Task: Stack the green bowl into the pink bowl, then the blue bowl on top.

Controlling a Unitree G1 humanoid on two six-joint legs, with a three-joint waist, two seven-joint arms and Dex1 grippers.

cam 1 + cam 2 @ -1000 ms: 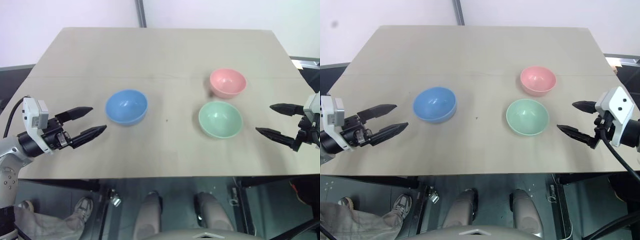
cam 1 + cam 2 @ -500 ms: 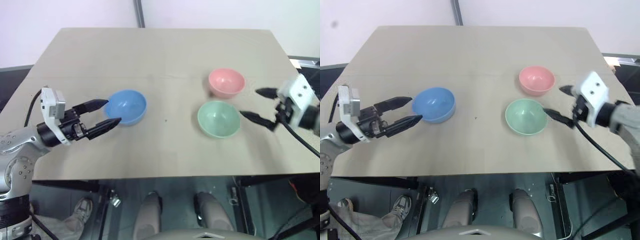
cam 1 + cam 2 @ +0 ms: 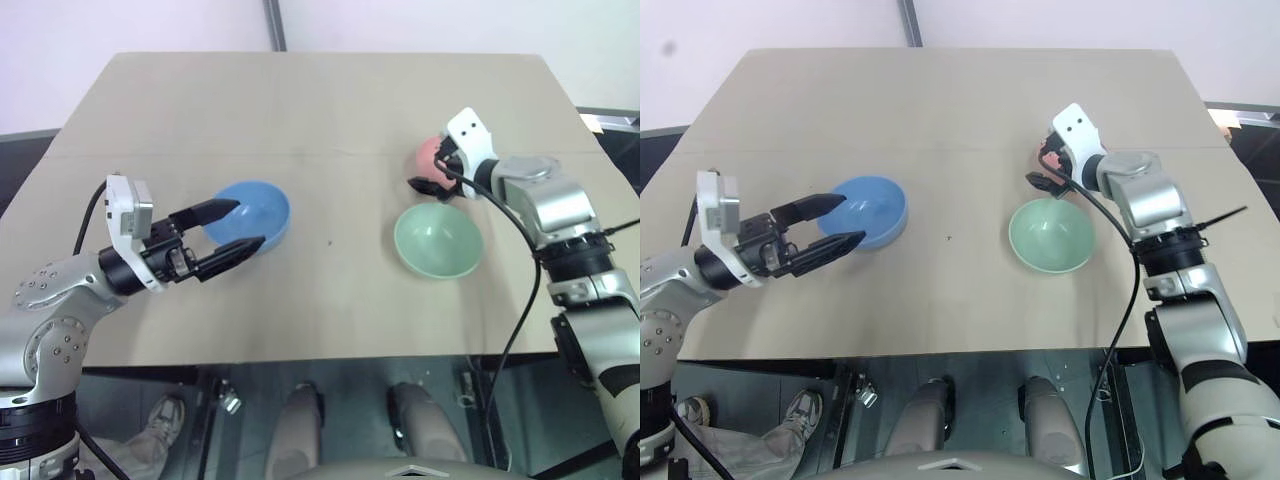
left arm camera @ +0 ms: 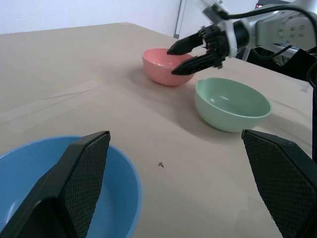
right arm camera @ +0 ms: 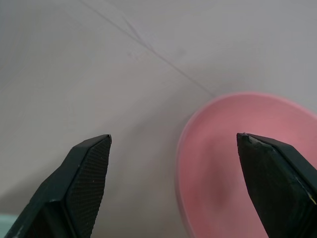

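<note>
Our right gripper (image 3: 1040, 168) has swung in over the pink bowl (image 4: 166, 66), jaws spread and empty like the left gripper (image 3: 238, 225); grasping the pink bowl comes next.

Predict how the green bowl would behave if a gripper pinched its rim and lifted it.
The green bowl looks like thin smooth plastic, so probably light, stiff and somewhat slippery. Held by one rim, it would likely tilt. Standing empty on the table, it may slide when nudged.

Your head pair looks steeply down on the desk (image 3: 330, 110); wrist cameras sit low, both sharing the pink bowl (image 4: 166, 67).
</note>
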